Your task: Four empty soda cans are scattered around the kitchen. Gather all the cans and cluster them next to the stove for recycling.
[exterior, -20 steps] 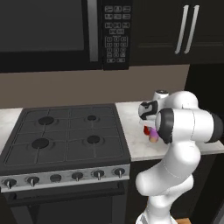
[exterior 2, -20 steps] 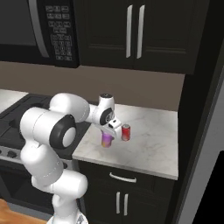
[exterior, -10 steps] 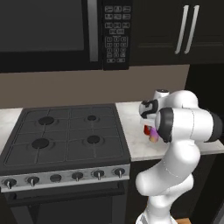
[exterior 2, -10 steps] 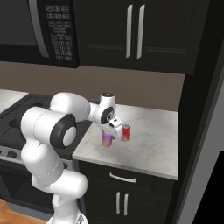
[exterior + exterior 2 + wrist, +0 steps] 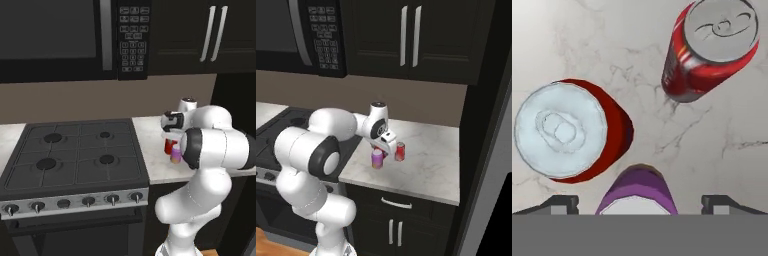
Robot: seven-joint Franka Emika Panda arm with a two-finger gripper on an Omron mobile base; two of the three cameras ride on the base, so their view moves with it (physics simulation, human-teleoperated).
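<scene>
On the marble counter just right of the stove [image 5: 75, 160], a purple-pink soda can [image 5: 377, 159] stands upright. My gripper [image 5: 639, 202] hangs straight over this purple can [image 5: 637, 192], open, with one fingertip [image 5: 559, 202] on each side and clear of it. Two red cans stand close by: one [image 5: 567, 132] on the left of the hand view, the other [image 5: 707, 50] farther off at the upper right. In the base views the gripper [image 5: 172, 131] [image 5: 383, 144] sits above the cluster, with a red can [image 5: 400, 151] beside the purple can [image 5: 176, 156].
The marble counter [image 5: 426, 167] runs right toward a dark tall cabinet [image 5: 483, 125]. A black microwave [image 5: 65, 35] hangs over the stove. Dark upper cabinets [image 5: 406, 35] hang above the counter. My own arm [image 5: 215, 145] hides part of the counter in the left base view.
The jaws have spread from shut to wide open, letting go of the purple can, which stays on the counter. The arm has lifted the gripper up off the can.
</scene>
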